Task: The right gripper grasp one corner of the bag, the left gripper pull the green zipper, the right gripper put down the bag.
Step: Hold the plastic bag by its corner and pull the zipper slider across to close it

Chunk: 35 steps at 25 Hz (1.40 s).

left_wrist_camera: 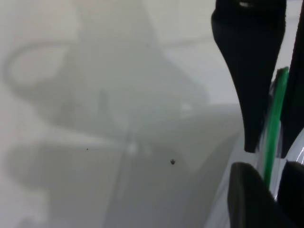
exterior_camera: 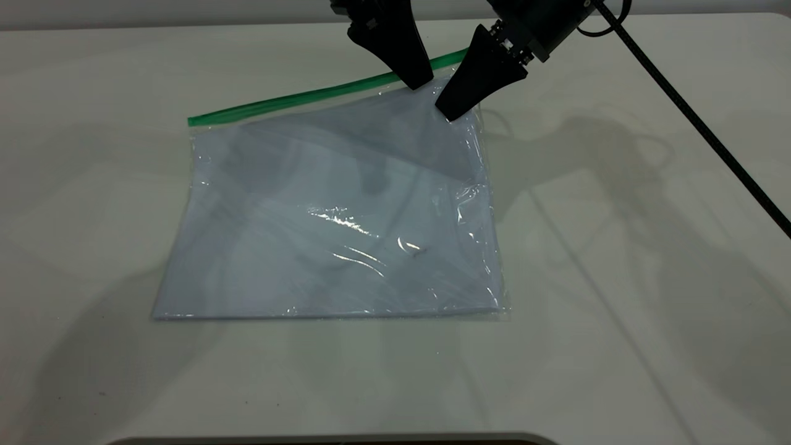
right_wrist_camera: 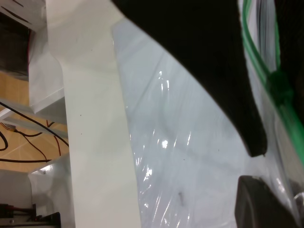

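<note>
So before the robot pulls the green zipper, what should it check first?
1. Right gripper at the far right corner of the large clear plastic bag: ok, its tip meets the film there.
2. Right jaws shut on that corner: ok.
3. Left gripper at the thin bright green zipper strip: ok, its tip sits on the strip near the right end.
4. Small green slider tab between the left jaws: cannot tell.
5. Strip lies straight toward the left end: ok.
6. Bag flat on the white table: no, its zipper edge is held up well above it.
</note>
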### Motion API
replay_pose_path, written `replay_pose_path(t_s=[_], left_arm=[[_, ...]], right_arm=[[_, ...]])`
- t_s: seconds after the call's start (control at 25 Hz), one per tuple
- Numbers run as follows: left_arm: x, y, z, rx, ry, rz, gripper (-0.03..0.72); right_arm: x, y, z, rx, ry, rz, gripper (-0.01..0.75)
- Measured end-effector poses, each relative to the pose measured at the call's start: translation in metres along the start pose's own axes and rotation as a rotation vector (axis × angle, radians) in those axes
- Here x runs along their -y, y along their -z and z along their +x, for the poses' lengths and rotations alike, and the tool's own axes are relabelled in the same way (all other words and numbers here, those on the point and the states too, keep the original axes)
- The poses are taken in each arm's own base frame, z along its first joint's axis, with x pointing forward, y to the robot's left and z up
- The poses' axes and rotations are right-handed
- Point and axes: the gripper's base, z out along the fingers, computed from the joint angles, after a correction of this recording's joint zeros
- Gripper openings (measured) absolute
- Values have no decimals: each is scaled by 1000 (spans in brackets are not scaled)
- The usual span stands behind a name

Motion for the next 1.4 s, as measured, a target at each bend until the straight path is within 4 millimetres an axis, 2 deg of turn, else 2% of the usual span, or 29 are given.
replay_pose_path(t_s=[0.2, 0.28, 0.6, 0.8, 1.4], left_arm=[[0, 0, 0, 0, -9, 0, 70], [0, 0, 0, 0, -12, 0, 48], [-1, 0, 2, -17, -15, -6, 48], [-4, 4, 6, -16, 7, -14, 48], [-23, 27, 37, -30, 66, -65, 48]], right_arm=[[0, 0, 0, 0, 0, -2, 33], [0, 0, 0, 0, 0, -2, 33], [1, 2, 0, 14, -9, -1, 33], [6, 11, 3, 49, -36, 3, 33], [17, 29, 11, 114, -86, 17, 33]])
